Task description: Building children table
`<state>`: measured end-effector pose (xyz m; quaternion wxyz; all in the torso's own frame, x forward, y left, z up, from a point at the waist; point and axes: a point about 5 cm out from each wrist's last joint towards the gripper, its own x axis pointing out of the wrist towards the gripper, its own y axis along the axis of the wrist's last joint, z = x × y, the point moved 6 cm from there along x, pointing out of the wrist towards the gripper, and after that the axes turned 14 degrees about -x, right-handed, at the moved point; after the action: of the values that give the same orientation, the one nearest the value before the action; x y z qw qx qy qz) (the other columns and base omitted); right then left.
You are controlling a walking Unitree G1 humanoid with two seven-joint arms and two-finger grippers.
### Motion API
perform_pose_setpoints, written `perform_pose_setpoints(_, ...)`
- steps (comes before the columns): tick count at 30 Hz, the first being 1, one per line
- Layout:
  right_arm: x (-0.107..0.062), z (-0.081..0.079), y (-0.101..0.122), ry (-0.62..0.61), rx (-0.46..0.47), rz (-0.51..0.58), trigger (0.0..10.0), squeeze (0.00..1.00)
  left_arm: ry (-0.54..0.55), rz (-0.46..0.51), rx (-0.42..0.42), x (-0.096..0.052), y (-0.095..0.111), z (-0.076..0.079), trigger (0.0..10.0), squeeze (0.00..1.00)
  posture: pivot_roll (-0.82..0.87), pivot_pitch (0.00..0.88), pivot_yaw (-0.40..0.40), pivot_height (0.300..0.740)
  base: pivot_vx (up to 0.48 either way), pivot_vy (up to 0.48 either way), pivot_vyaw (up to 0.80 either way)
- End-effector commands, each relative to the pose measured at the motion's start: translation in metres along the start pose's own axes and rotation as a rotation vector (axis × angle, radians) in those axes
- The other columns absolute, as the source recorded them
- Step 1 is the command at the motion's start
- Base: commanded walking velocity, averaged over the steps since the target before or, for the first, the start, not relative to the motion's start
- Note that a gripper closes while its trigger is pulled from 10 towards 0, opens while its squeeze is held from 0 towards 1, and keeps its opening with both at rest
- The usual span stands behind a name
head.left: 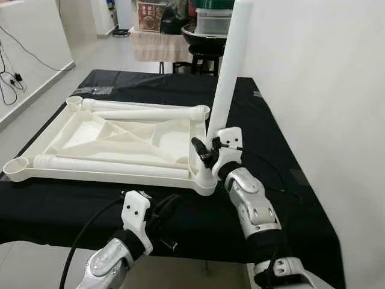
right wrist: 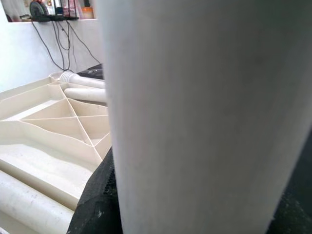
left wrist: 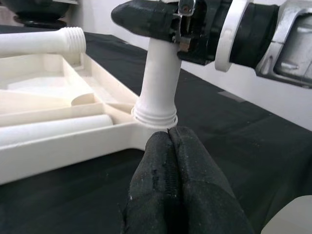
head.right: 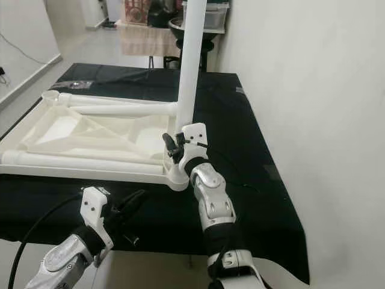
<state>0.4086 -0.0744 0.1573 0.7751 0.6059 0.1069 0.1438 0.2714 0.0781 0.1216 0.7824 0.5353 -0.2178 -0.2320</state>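
Left gripper: nearest the head camera, at about 7 o'clock in the scene, hovering over the near edge of the black table; in its wrist view the two black fingers are pressed together with nothing between them, pointing at the base of the upright leg.
Right gripper: at about 5 o'clock from the tabletop's centre, closed around the lower part of the upright leg (one black finger shows on the leg's left side; the other seems to sit behind it, though the right wrist view is too close to be sure).
Upright leg: a white tube standing vertical, its threaded foot seated in the near right corner socket of the tabletop.
Tabletop: white plastic, lying upside down on the black table with its ribbed underside showing, round sockets at the corners.
Loose legs: two white legs lie side by side across the far side at 12 o'clock, one with its threaded end towards the upright leg; another leg lies along the near side at 6 o'clock.
Background: stools and a storage box beyond the table at 12 o'clock.
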Motion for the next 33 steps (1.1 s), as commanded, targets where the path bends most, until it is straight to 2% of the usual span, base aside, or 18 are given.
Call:
perform_pose_setpoints(1,-0.004,-0.001,-0.025,0.016,-0.018,-0.102,10.0,0.0,0.004,-0.019,-0.002,-0.001,-0.005,-0.001,10.0,0.0,0.08,0.027,-0.074,0.74,0.0,0.0,0.0)
perform_pose_setpoints(2,-0.004,-0.001,-0.025,0.016,-0.018,-0.102,10.0,0.0,0.004,-0.019,-0.002,-0.001,-0.005,-0.001,10.0,0.0,0.08,0.027,-0.074,0.74,0.0,0.0,0.0)
perform_pose_setpoints(3,0.0,0.0,-0.016,0.093,0.011,-0.06,10.0,1.0,0.001,-0.02,-0.005,0.0,-0.005,-0.001,10.0,0.0,0.08,0.027,-0.077,0.74,0.0,0.0,0.0)
perform_pose_setpoints(5,0.0,0.002,-0.012,0.11,0.02,-0.049,10.0,1.0,0.0,-0.02,-0.005,0.0,-0.005,-0.001,10.0,0.0,0.08,0.027,-0.077,0.74,0.0,0.0,0.0)
perform_pose_setpoints(6,0.001,-0.001,0.0,0.195,0.037,0.003,10.0,1.0,0.001,-0.019,-0.005,0.0,-0.005,-0.001,10.0,0.0,0.08,0.024,-0.076,0.74,0.0,0.0,0.0)
perform_pose_setpoints(7,-0.001,-0.006,0.011,0.309,0.023,0.062,10.0,0.89,0.001,-0.018,-0.005,0.0,-0.005,-0.001,10.0,0.0,0.09,0.023,-0.078,0.74,0.0,0.0,0.0)
perform_pose_setpoints(8,-0.001,-0.006,0.011,0.309,0.023,0.062,10.0,0.89,0.001,-0.018,-0.005,0.0,-0.005,-0.001,10.0,0.0,0.09,0.023,-0.078,0.74,0.0,0.0,0.0)
perform_pose_setpoints(9,-0.003,-0.01,0.017,0.385,0.008,0.098,10.0,0.89,0.001,-0.018,-0.006,0.001,-0.005,-0.001,10.0,0.0,0.09,0.023,-0.078,0.74,0.0,0.0,0.0)
perform_pose_setpoints(10,-0.009,-0.016,0.022,0.519,-0.021,0.138,10.0,0.0,0.001,-0.018,-0.007,0.001,-0.005,0.0,10.0,0.0,0.09,0.021,-0.078,0.74,0.0,0.0,0.0)
perform_pose_setpoints(11,-0.014,-0.02,0.023,0.599,-0.039,0.155,10.0,0.0,0.001,-0.018,-0.008,0.0,-0.006,0.0,10.0,0.0,0.09,0.02,-0.079,0.74,0.0,0.0,0.0)
perform_pose_setpoints(12,-0.014,-0.02,0.023,0.599,-0.039,0.155,10.0,0.0,0.001,-0.018,-0.008,0.0,-0.006,0.0,10.0,0.0,0.09,0.02,-0.079,0.74,0.0,0.0,0.0)
perform_pose_setpoints(14,-0.021,-0.022,0.016,0.733,-0.084,0.133,10.0,0.0,0.0,-0.02,-0.009,0.0,-0.006,0.0,10.0,0.0,0.1,0.016,-0.083,0.74,0.0,0.0,0.0)
perform_pose_setpoints(15,-0.021,-0.021,0.013,0.759,-0.102,0.121,10.0,0.0,0.0,-0.02,-0.01,0.0,-0.007,0.0,10.0,0.0,0.1,0.015,-0.084,0.74,0.0,0.0,0.0)
perform_pose_setpoints(22,-0.008,-0.005,0.015,0.735,-0.04,0.087,10.0,0.0,0.002,-0.022,-0.008,0.0,-0.008,0.0,10.0,0.0,0.11,0.01,-0.088,0.74,0.0,0.0,0.0)
perform_pose_setpoints(23,-0.006,-0.003,0.016,0.729,-0.009,0.089,3.6,0.0,0.003,-0.022,-0.008,0.0,-0.008,0.0,10.0,0.0,0.11,0.01,-0.087,0.74,0.0,0.0,0.0)
perform_pose_setpoints(24,-0.006,-0.002,0.017,0.729,0.014,0.093,2.9,0.0,0.003,-0.023,-0.008,0.0,-0.008,0.001,10.0,0.0,0.11,0.01,-0.087,0.74,0.0,0.0,0.0)
perform_pose_setpoints(25,-0.006,-0.001,0.016,0.729,0.03,0.09,0.0,0.0,0.003,-0.023,-0.009,0.0,-0.009,0.001,10.0,0.0,0.11,0.011,-0.087,0.74,0.0,0.0,0.0)
perform_pose_setpoints(33,-0.015,0.003,0.004,0.761,0.067,0.095,0.0,0.0,0.0,-0.025,-0.018,-0.001,-0.009,0.002,10.0,0.0,0.1,0.018,-0.075,0.74,0.0,0.0,0.0)
